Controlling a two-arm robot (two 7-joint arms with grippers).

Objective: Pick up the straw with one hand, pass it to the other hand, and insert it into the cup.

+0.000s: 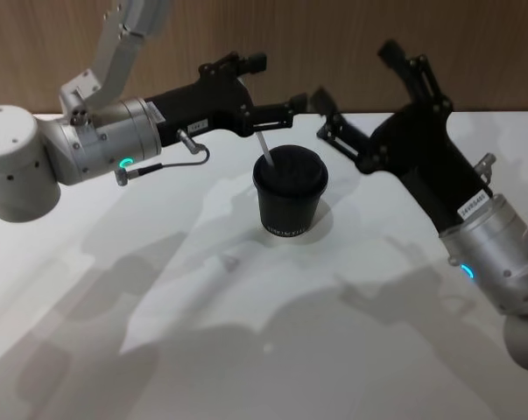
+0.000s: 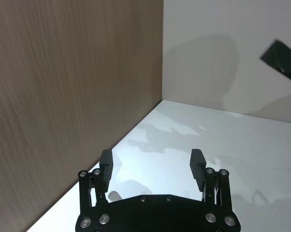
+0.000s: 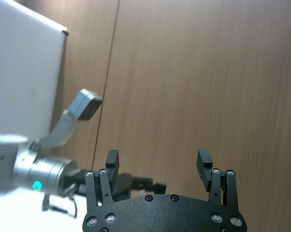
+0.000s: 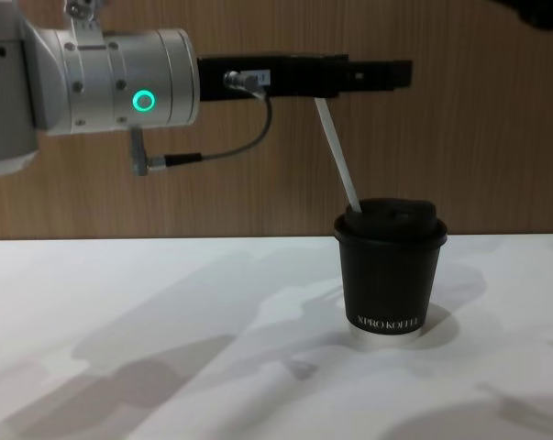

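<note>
Two black grippers hang above the white tabletop (image 1: 246, 350), one on each side of the small black paper coffee cup (image 4: 391, 275) with its domed lid and white lettering. The thin white plastic straw (image 4: 337, 151) stands tilted in the lid, its lower end in the cup and its upper end reaching up to the left gripper (image 1: 299, 105), between the jaws; from the wrist view those jaws are spread apart. The right gripper (image 1: 355, 96), beside the cup, has its jaws spread wide and empty.
</note>
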